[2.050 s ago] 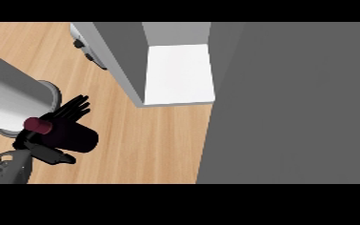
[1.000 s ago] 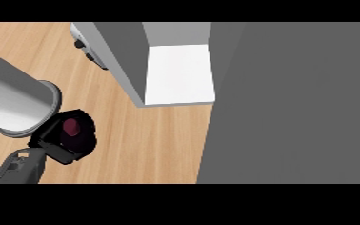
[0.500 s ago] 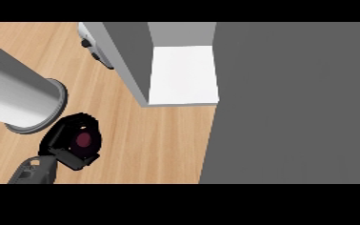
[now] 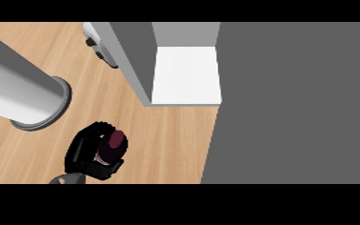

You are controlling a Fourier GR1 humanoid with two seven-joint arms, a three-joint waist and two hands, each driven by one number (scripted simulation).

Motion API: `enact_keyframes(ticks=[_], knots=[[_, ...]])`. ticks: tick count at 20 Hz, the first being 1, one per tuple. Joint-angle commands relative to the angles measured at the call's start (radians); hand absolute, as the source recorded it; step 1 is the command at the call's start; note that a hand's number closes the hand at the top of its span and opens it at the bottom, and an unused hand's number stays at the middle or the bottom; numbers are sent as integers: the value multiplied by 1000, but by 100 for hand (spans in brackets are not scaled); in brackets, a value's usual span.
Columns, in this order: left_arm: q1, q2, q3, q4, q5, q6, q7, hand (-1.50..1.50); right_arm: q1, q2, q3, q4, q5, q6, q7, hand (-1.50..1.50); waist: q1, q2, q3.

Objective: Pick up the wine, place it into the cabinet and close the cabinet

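**Left hand wraps the wine at lower left**

Left hand (image 4: 88,152) curls round the wine (image 4: 112,145), whose dark top faces the camera, long axis near upright. Bare wooden counter (image 4: 169,138) lies between it and the open cabinet (image 4: 186,74). A grey cylinder (image 4: 32,95) stands just beside.

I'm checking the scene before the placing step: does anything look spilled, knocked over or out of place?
Nothing stands out. The robot hand is curled round the dark wine bottle above the wooden counter, with no spill visible. The cabinet stands open, its white shelf bare.
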Motion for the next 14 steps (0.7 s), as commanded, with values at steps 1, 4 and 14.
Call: enact_keyframes(ticks=[1, 4, 14], knots=[[87, -92, -60, -139, -5, 43, 34, 150, 59, -56, -43, -222, 20, 8, 88, -150, 0, 4, -3], [99, -117, -78, -234, 11, 69, 113, 150, 117, -62, 24, -249, 44, -3, 52, -150, -8, 3, -3], [242, -137, -288, -567, 31, 192, 288, 150, 107, -73, 64, -243, 102, -31, 55, -150, -4, 4, -5]])
